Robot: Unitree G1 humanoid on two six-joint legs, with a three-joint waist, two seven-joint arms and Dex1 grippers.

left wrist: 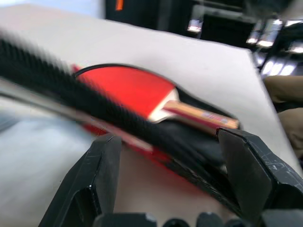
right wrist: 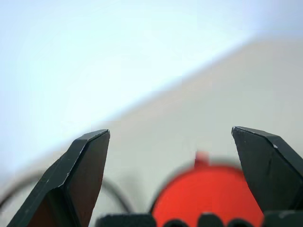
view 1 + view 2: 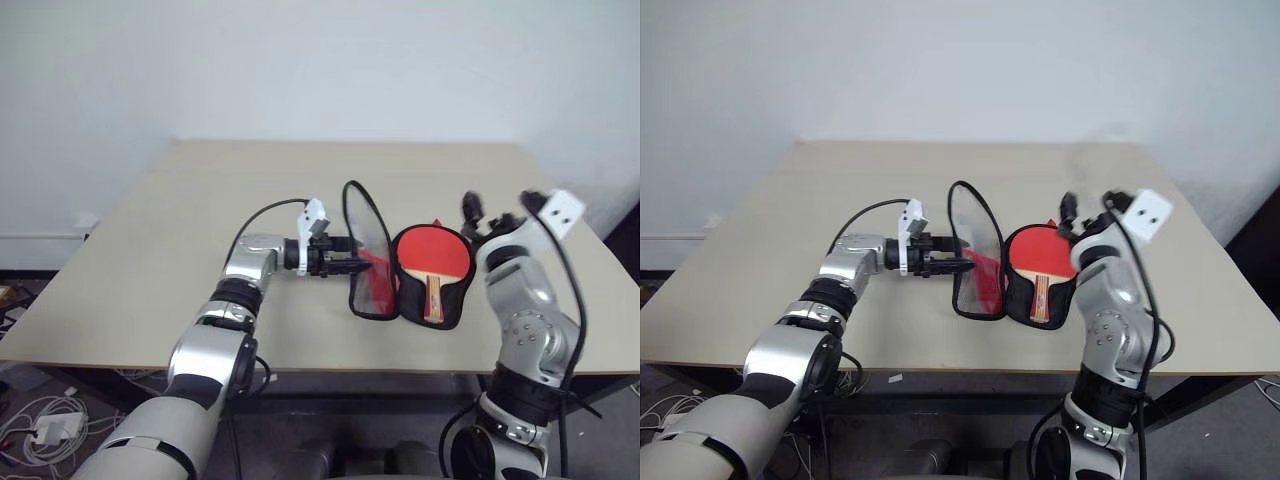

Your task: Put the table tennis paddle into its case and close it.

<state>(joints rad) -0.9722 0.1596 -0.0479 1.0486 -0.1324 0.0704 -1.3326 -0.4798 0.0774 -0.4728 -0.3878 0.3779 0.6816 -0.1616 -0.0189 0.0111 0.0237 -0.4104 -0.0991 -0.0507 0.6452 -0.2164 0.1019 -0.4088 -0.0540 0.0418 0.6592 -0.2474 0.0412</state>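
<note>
Standing wide apart, the left gripper's (image 3: 352, 268) jaws straddle the case's (image 3: 368, 255) raised clear flap without pinching it. At three o'clock, the right gripper (image 2: 173, 137) points sideways, spread and empty, beside the table tennis paddle (image 3: 434, 256), which lies in the black half on the tabletop (image 3: 180, 220). Flap edges blur.

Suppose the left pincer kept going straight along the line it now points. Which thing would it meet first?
Most likely the raised clear flap of the case: the open left pincer points sideways at it, already at its edge. The table tennis paddle lies beyond.
</note>
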